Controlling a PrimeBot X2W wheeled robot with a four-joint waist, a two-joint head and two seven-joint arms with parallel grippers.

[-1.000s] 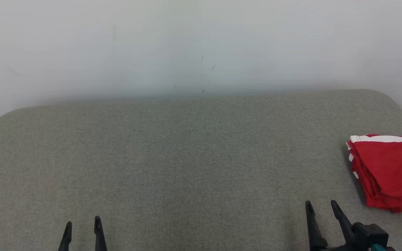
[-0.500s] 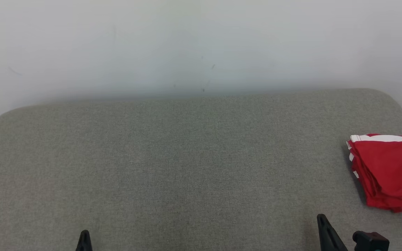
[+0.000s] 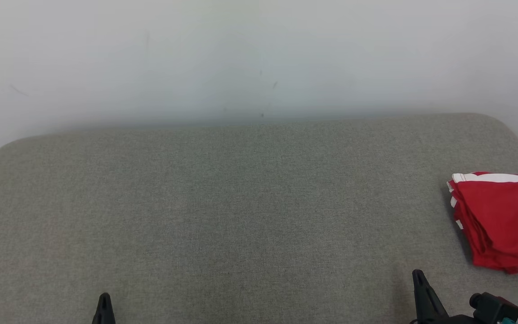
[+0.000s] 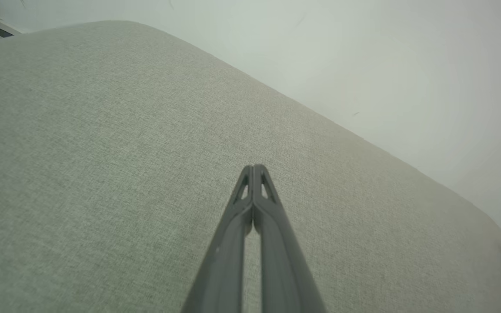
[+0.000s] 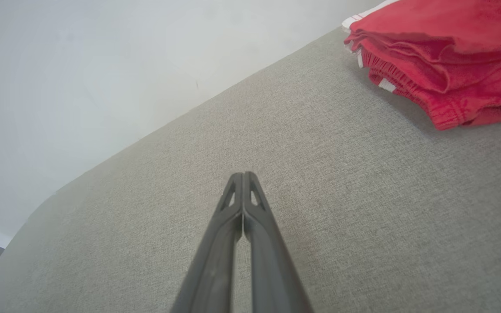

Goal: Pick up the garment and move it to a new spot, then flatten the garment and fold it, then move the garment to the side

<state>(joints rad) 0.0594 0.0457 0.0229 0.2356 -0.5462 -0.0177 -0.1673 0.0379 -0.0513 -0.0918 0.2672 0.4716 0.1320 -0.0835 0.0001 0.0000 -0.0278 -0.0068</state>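
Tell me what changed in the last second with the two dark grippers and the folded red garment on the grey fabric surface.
The left gripper and the right gripper both closed: fingers apart a second ago, now pressed together on nothing. Both drew back toward the head view's bottom edge. The folded red and white garment stayed untouched at the right end of the grey fabric surface.

Garment (image 3: 498, 218) on padded surface (image 3: 241, 202), 3 o'clock edge. Wall (image 3: 241, 54) behind at 12. Left gripper (image 3: 104, 298) at 7, right gripper (image 3: 417, 275) at 5.
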